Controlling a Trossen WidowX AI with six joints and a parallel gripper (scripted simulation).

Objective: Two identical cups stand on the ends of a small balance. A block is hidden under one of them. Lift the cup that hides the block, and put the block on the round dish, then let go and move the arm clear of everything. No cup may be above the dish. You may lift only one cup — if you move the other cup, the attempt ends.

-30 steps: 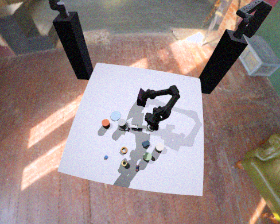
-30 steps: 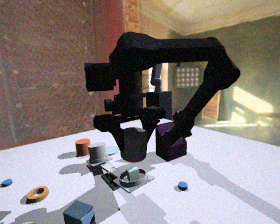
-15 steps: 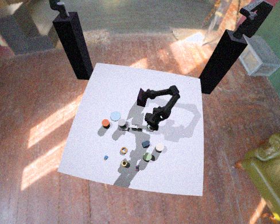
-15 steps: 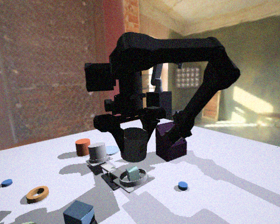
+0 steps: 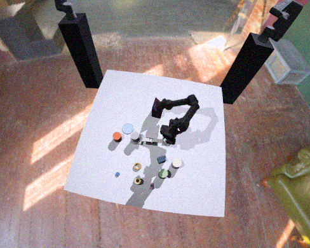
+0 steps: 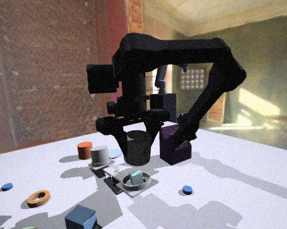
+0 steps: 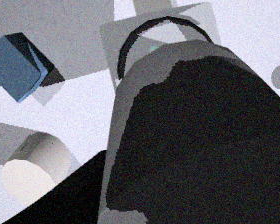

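My gripper is shut on a dark grey cup, held upside down above the near end of the balance. A teal block sits uncovered inside the ring on that end; only a sliver of the block shows in the wrist view. The other cup, light grey, stands upside down on the far end. The round light-blue dish lies beyond that cup, with no cup above it.
An orange cylinder stands near the dish. A dark blue block, a cream cylinder, a green cylinder and an orange ring are on the balance's other side. A blue disc lies right of it.
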